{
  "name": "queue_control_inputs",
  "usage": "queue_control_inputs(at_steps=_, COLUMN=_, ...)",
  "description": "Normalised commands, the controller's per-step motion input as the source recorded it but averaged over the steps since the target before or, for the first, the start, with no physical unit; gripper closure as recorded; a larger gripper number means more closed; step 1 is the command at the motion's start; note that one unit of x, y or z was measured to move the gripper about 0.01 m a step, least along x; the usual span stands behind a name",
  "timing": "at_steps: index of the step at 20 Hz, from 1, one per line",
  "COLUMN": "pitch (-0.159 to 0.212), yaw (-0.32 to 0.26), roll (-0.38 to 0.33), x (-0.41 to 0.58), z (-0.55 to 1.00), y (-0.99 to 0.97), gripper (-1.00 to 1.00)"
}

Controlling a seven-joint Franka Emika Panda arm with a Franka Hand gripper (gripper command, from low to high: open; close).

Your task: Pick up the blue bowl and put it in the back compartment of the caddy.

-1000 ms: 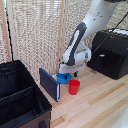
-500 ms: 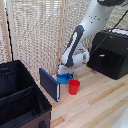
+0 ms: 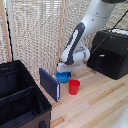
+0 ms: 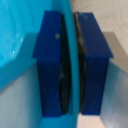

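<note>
The blue bowl (image 3: 63, 76) sits on the wooden table just behind the red cup (image 3: 74, 86). My gripper (image 3: 63, 71) is down on the bowl's rim. In the wrist view the dark-blue fingers (image 4: 50, 60) stand on either side of the bowl's thin wall (image 4: 71, 55), pressed against it, so the gripper is shut on the bowl's rim. The black soft-sided caddy (image 3: 20, 102) stands at the exterior view's left, split by a divider (image 3: 17, 92); its back compartment (image 3: 12, 77) lies behind the divider.
A flat dark-blue slab (image 3: 49, 84) stands upright between the caddy and the bowl. A black hard box (image 3: 111, 52) sits at the exterior view's right. A slatted blind hangs behind the table.
The arm and the bowl stay in nearly the same place across the frames; the gripper has shut on the bowl's rim.
</note>
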Motion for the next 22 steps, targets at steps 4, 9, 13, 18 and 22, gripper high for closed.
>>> queue_control_inputs(at_steps=4, pitch=0.048, yaw=-0.001, roll=0.063, x=0.111, z=0.96, y=0.00, gripper=1.00)
queue_control_inputs(at_steps=9, pitch=0.052, yaw=0.000, roll=0.094, x=0.211, z=0.86, y=0.04, gripper=1.00)
queue_control_inputs(at_steps=13, pitch=0.089, yaw=0.010, roll=0.081, x=0.238, z=0.86, y=0.27, gripper=1.00)
queue_control_inputs(at_steps=18, pitch=0.073, yaw=0.005, roll=0.091, x=0.214, z=0.83, y=0.41, gripper=1.00)
queue_control_inputs(at_steps=22, pitch=0.026, yaw=0.000, roll=0.110, x=0.187, z=0.79, y=0.52, gripper=1.00)
